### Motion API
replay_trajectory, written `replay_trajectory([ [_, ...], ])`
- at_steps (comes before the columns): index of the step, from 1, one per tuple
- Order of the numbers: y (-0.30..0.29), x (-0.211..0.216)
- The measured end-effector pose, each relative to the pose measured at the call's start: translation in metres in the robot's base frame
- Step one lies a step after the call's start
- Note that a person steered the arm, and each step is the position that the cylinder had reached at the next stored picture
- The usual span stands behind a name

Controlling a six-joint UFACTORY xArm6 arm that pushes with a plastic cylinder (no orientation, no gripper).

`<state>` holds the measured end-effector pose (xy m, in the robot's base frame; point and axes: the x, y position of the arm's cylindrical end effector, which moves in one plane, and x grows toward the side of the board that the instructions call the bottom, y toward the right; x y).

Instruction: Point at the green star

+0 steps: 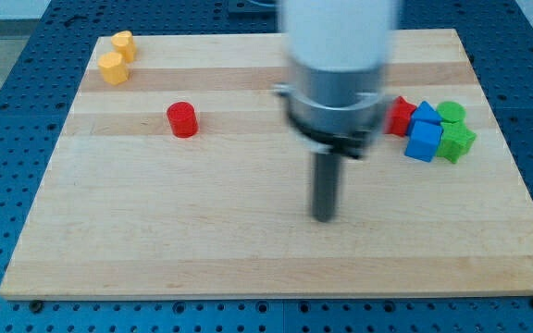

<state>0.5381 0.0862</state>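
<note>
Hand absent: my tip (324,217) ends an upright rod, holding nothing, mid-tabletop (202,240). Green star (457,141) (orientation unclear) sits well to the view's right, touching a blue block (423,141).

My tip (324,218) sat mid-board, nearer the bottom edge; the green star (456,141) lay by the right edge, well apart.

The green star (456,141) lies flat on the wooden board at the right of the frame, lowest in a cluster, touching a blue cube (423,141) on its left.
</note>
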Motion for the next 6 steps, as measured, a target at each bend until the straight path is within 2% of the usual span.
replay_trajectory([
  [1,0.101,0.000],
  [2,0.202,-0.026],
  [3,0.257,-0.062],
  [6,0.256,-0.115],
])
